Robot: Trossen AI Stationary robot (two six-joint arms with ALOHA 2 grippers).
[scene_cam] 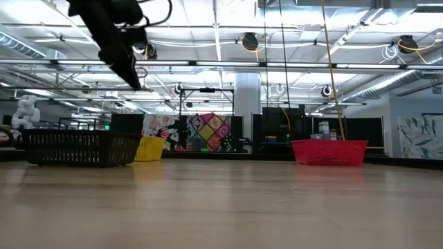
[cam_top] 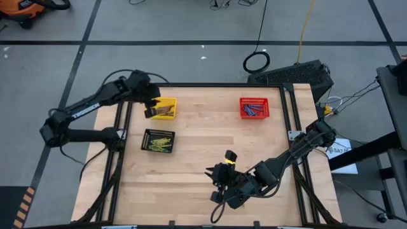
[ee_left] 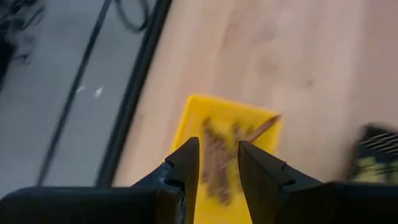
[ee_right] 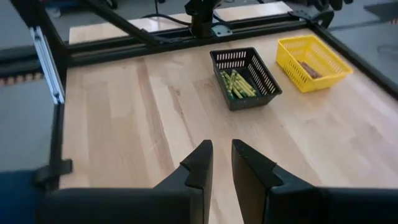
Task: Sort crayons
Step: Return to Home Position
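Brown crayons (ee_left: 216, 163) lie in the yellow basket (cam_top: 168, 108) at the far left; one brown crayon (ee_left: 266, 126) leans over its rim. Yellow-green crayons (ee_right: 238, 84) fill the black basket (cam_top: 158, 140), and blue-grey crayons (cam_top: 254, 110) lie in the red basket (cam_top: 254, 107) at the far right. My left gripper (ee_left: 219, 149) hangs open above the yellow basket, nothing between its fingers, also seen in the high view (cam_top: 151, 109). Over the table's near part my right gripper (ee_right: 216, 155) stands narrowly open and empty, pointing toward the black basket.
The three baskets stand on the wooden table (cam_top: 203, 152), which has bare wood in the middle and near the front. A dark metal frame (ee_right: 155, 34) runs along the table's edges. In the low view my left arm (scene_cam: 114, 34) hangs high above the black basket (scene_cam: 79, 147).
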